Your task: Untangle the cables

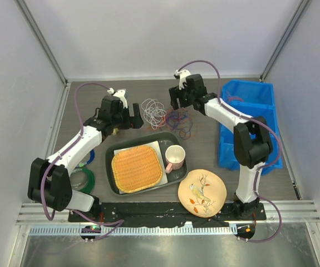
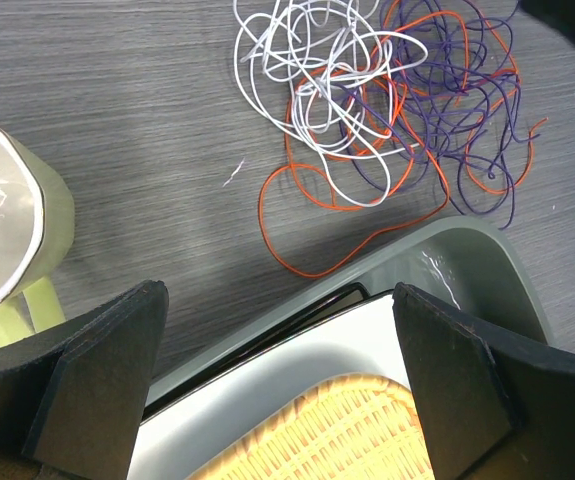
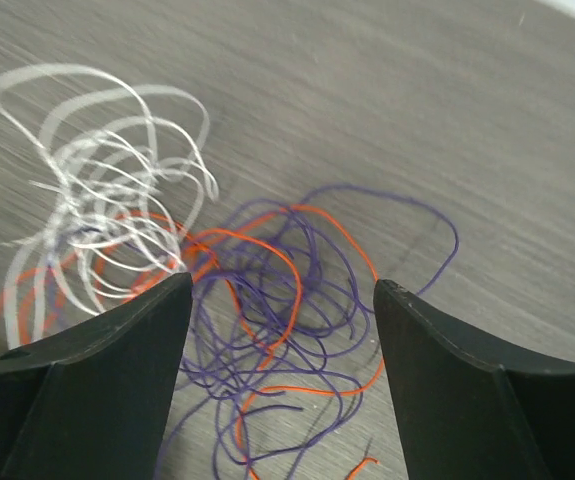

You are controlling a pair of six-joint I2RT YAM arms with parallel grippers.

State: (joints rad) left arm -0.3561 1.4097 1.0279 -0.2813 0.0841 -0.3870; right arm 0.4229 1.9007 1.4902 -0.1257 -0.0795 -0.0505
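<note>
In the upper middle of the overhead view, on the grey counter (image 1: 82, 94) just above the dark tray (image 1: 111, 153), the cables (image 1: 165, 114) lie in one loose bunch between the two arms. The white wire (image 2: 317, 90) loops mostly on the left of the bunch and the purple wire (image 3: 267, 350) mostly on the right, which looks like a partial sorting at best. The orange wire (image 2: 302, 268) threads through both, and where white and purple meet in the middle they cross many times. I judge the task to be at an early stage: no colour lies apart from the others, so all three are yet to be drawn free.

The left jaws stand spread as wide as they go, gripping nothing, poised over the tray's rim with the bunch beyond them. The right jaws are also wide apart and empty, hanging directly over the purple and orange part of the tangle, with no strand between them.
</note>
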